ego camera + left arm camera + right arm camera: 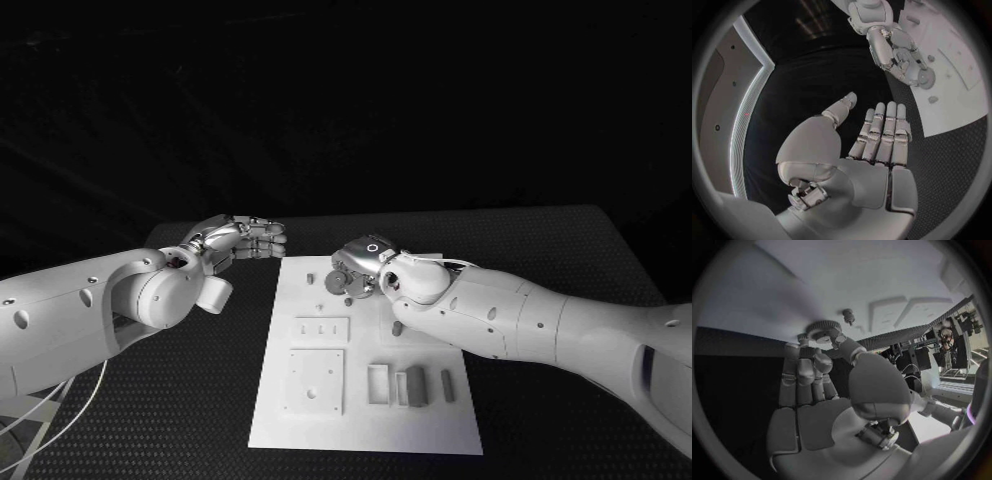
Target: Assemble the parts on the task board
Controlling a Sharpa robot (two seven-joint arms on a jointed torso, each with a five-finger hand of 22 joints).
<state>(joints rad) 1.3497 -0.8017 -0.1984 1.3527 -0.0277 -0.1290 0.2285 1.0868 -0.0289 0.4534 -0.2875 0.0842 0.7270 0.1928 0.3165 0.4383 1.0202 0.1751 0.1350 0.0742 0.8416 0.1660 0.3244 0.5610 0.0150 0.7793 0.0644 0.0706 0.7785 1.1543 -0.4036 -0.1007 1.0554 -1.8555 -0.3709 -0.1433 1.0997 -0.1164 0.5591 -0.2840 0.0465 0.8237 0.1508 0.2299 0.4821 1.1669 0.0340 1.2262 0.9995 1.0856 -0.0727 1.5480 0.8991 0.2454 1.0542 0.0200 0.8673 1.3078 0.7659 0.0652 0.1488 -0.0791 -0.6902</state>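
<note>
The left robot hand [242,238] hovers over the black surface [216,360] just left of the task board [368,420], fingers extended and close together, holding nothing. The right robot hand [361,265] is over the board's far end, its fingertips [826,337] opening around a round toothed grey part [822,326]. A small peg [848,315] stands nearby. Flat grey parts [415,385] lie on the board's near end.

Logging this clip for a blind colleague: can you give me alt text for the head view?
The right hand is letting go of a round grey gear on the far end of the white task board. The left hand hovers empty beside the board, over the black table.
</note>
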